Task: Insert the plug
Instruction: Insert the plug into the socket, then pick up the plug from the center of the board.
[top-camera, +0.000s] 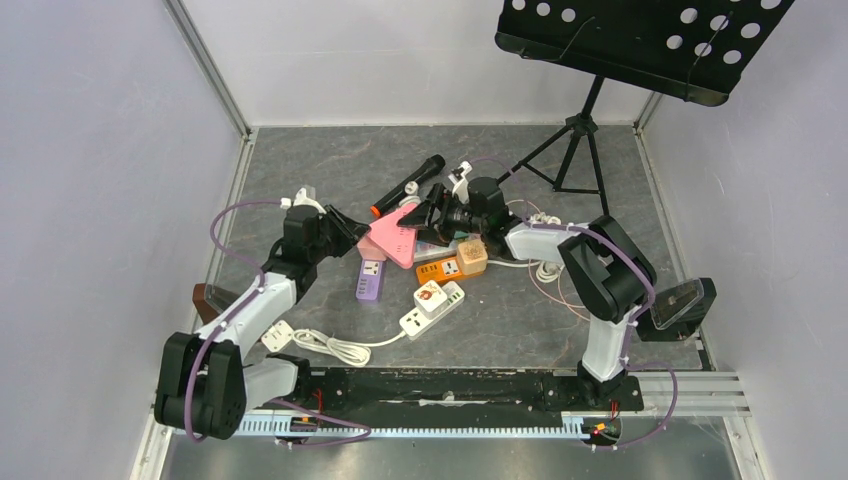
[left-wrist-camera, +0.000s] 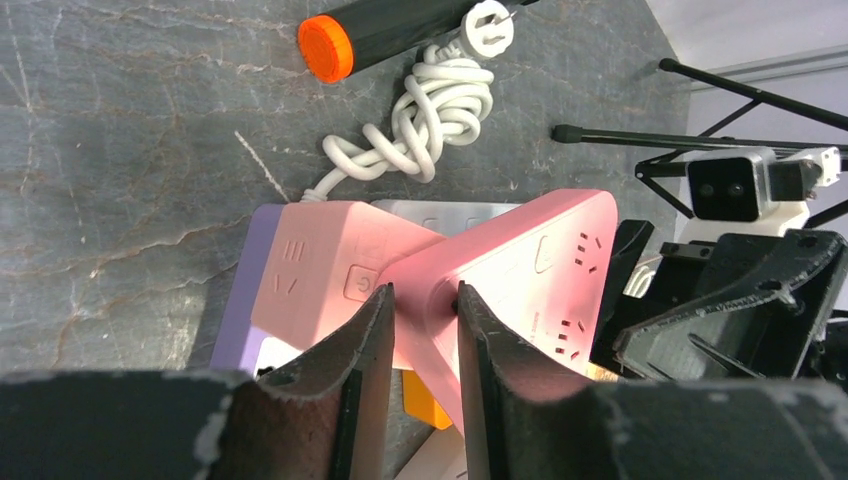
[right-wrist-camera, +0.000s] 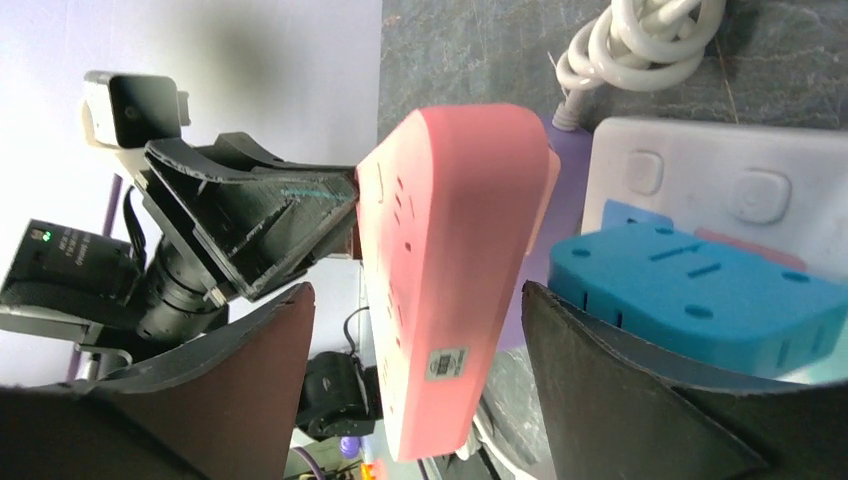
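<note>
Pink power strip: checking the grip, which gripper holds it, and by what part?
The left gripper pinches the pink power strip at its edge; the right gripper stands open around it.

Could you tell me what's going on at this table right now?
The left gripper is clamped on a pink power strip, holding it tilted over a pile of other strips. The right gripper stands open, its jaws either side of the same strip without gripping it. A white plug lies untouched on the table near the left arm.
</note>
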